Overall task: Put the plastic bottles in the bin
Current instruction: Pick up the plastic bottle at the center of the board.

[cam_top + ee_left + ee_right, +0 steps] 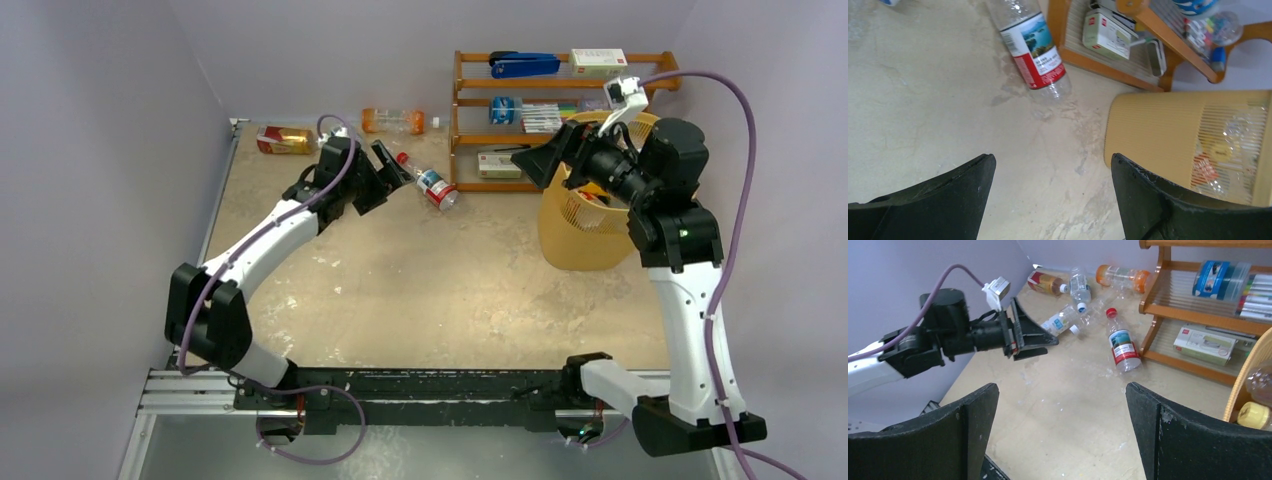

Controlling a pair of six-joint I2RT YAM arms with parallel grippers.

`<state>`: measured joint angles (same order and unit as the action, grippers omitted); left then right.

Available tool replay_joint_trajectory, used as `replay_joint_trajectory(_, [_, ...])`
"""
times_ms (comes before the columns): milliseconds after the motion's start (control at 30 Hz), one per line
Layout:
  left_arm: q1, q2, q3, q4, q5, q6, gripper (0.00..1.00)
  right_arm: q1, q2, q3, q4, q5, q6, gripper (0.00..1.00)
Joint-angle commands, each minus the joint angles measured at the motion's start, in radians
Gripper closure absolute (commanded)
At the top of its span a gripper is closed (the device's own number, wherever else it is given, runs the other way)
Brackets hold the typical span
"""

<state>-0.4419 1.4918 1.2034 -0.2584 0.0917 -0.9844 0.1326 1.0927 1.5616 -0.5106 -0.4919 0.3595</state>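
Clear plastic, red label: the nearest bottle point(432, 185) lies near the far edge of the desk point(430, 290), just beyond my left claw point(398, 168), spread wide and empty. Next I should reach and close on it. My right claw point(532, 158), open too, hangs beside the bin point(585, 245) by the right edge; several bottles point(1204, 167) seem to lie inside.

Looked like robotics lab test cell. Plain lilac walls point(100, 150) boxed in scuffed tabletop point(420, 280). Cabled robot arms point(270, 235) bolted to aluminium rail point(190, 390), bottom of frame. Wooden rack point(458, 110) with stapler point(525, 66), upper right, sat like staged prop.
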Motion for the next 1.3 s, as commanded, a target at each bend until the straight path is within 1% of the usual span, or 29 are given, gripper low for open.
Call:
replay_joint_trajectory(0, [0.021, 0.051, 0.099, -0.025, 0.002, 0.001, 0.14, 0.001, -0.005, -0.065, 0.093, -0.045, 0.083, 0.0])
replay_joint_trajectory(67, [0.022, 0.078, 0.103, -0.007, 0.023, -0.014, 0.14, 0.001, 0.015, -0.079, 0.076, -0.056, 0.094, 0.0])
replay_joint_trajectory(133, [0.027, 0.11, 0.107, -0.007, 0.045, -0.038, 0.14, 0.002, 0.02, -0.083, 0.042, -0.049, 0.069, 0.0])
replay_joint_trajectory(233, [0.026, 0.131, 0.068, 0.02, 0.035, -0.063, 0.14, 0.001, -0.011, -0.176, 0.041, -0.032, 0.056, 0.0])
replay_joint_trajectory(267, [0.026, 0.135, 0.048, 0.038, 0.027, -0.065, 0.14, 0.001, -0.034, -0.228, 0.063, -0.038, 0.061, 0.0])
replay_joint_trajectory(333, [0.025, 0.135, 0.005, 0.072, 0.0, -0.063, 0.14, 0.001, -0.079, -0.336, 0.158, -0.08, 0.088, 0.0])
replay_joint_trajectory(367, [0.023, 0.129, -0.026, 0.096, -0.013, -0.075, 0.14, 0.001, -0.084, -0.353, 0.167, -0.091, 0.072, 0.0])
replay_joint_trajectory(467, [0.023, 0.103, -0.137, 0.175, -0.007, -0.141, 0.13, 0.006, -0.065, -0.34, 0.104, -0.054, 0.059, 0.0])
replay_joint_trajectory(533, [0.022, 0.109, -0.151, 0.189, 0.025, -0.164, 0.13, 0.016, -0.057, -0.316, 0.049, -0.057, 0.06, 0.0])
replay_joint_trajectory(567, [0.021, 0.122, -0.128, 0.18, 0.033, -0.158, 0.13, 0.025, -0.063, -0.323, 0.047, -0.074, 0.065, 0.0])
replay_joint_trajectory(633, [0.021, 0.147, -0.092, 0.127, 0.022, -0.162, 0.13, 0.03, -0.08, -0.337, 0.009, -0.057, 0.07, 0.0])
replay_joint_trajectory(733, [0.016, 0.167, -0.094, 0.18, 0.024, -0.213, 0.13, 0.03, -0.108, -0.358, -0.073, -0.033, 0.051, 0.0])
replay_joint_trajectory(833, [0.017, 0.204, -0.063, 0.232, 0.031, -0.26, 0.13, 0.03, -0.171, -0.391, -0.102, -0.027, 0.058, 0.0])
replay_joint_trajectory(900, [0.016, 0.255, 0.002, 0.224, 0.02, -0.269, 0.13, 0.03, -0.223, -0.4, -0.102, -0.023, 0.07, 0.0])
replay_joint_trajectory(967, [0.016, 0.324, 0.082, 0.18, 0.006, -0.277, 0.13, 0.03, -0.256, -0.4, -0.102, -0.018, 0.071, 0.0])
replay_joint_trajectory(1067, [0.018, 0.429, 0.184, 0.148, -0.011, -0.291, 0.12, 0.035, -0.285, -0.402, -0.15, 0.002, 0.05, 0.0])
replay_joint_trajectory(1167, [0.02, 0.523, 0.276, 0.122, -0.034, -0.293, 0.12, 0.062, -0.28, -0.39, -0.193, 0.061, 0.042, 0.0])
replay_joint_trajectory(1267, [0.021, 0.613, 0.385, 0.051, -0.049, -0.303, 0.12, 0.062, -0.244, -0.344, -0.223, 0.106, 0.016, 0.0])
